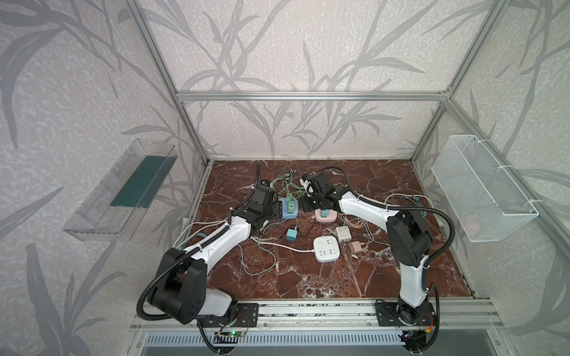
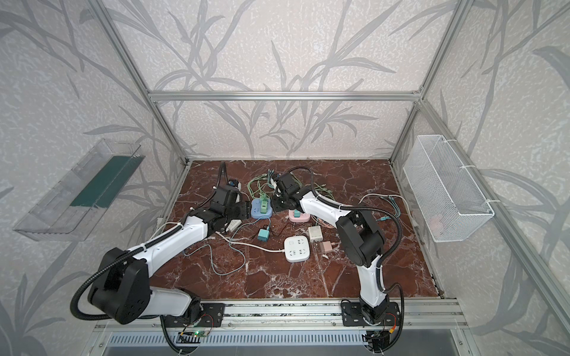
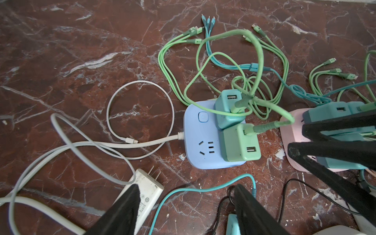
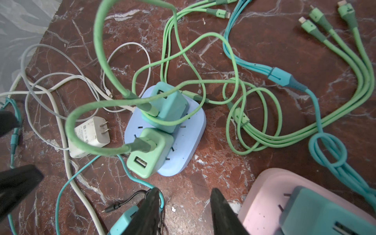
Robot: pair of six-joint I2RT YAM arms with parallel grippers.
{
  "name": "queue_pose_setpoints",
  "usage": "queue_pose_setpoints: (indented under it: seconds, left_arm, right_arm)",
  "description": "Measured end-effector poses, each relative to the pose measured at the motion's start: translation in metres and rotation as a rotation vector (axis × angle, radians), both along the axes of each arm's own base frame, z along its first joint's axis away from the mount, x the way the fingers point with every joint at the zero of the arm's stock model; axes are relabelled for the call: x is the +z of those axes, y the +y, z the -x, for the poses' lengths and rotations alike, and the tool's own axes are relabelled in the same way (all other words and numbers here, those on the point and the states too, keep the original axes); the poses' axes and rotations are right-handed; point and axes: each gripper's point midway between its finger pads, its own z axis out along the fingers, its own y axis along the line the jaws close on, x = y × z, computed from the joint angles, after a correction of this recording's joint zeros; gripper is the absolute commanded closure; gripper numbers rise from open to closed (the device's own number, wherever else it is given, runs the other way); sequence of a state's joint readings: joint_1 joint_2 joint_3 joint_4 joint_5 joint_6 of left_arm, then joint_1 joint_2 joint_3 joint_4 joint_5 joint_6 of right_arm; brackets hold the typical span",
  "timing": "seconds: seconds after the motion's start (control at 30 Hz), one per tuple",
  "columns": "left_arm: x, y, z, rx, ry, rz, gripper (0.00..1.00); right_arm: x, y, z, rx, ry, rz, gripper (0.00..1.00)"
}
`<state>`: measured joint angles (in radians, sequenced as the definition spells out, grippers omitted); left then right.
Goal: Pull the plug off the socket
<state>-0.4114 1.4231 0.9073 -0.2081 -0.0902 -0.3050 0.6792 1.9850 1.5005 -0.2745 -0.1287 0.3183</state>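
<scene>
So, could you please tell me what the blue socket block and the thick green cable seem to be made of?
The blue socket block looks like matte moulded plastic: smooth, with rounded edges. The thick green cable seems rubber- or silicone-coated: its surface looks smooth, with a soft sheen.

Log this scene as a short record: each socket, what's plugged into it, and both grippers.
blue socket: green charger and teal charger plugged in
pink socket: pink-socket charger plugged in
white socket: nothing plugged in
left gripper: open, empty, beside blue socket
right gripper: open, empty, between blue and pink sockets
</scene>
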Motion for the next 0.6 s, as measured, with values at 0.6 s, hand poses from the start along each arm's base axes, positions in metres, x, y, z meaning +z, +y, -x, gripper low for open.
queue_pose_setpoints:
  seconds: [0.6]
  left_arm:
    - [-0.05, 0.0, -0.02, 0.028, 0.145, 0.039, 0.3]
  right_arm:
    - [0.009, 0.031, 0.016, -0.015, 0.018, -0.048, 0.52]
